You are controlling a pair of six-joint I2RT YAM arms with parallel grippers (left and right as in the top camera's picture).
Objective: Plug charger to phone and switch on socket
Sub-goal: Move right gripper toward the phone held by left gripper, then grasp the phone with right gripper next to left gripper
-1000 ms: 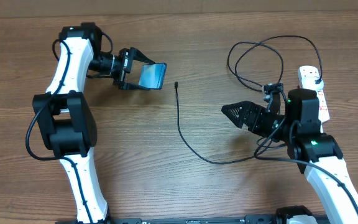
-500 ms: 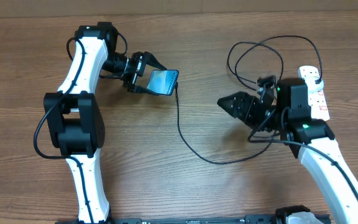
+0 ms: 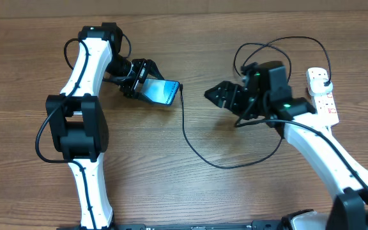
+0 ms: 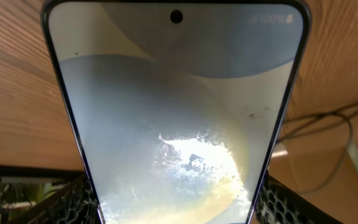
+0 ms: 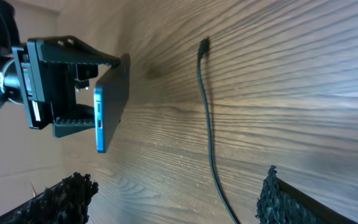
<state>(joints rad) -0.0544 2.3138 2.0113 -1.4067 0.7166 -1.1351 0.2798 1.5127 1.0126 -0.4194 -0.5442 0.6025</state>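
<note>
My left gripper is shut on the phone and holds it tilted, its lit screen up, just left of the charger's plug tip. The phone fills the left wrist view, with a mesh finger at each side. The thin black charger cable runs down, curves right and loops behind my right arm. My right gripper is open and empty, right of the plug tip. In the right wrist view the gripper straddles the cable; the tip and the phone, edge-on, lie ahead. The socket lies at the far right. I cannot make out the adapter.
The cable's loops lie at the back right between my right arm and the socket's white cord end. The wooden table carries nothing else. The left arm's links stand at the left.
The left gripper has carried the phone to the right, up to the cable tip, and tilted it lower. The right gripper has moved left towards the tip.
</note>
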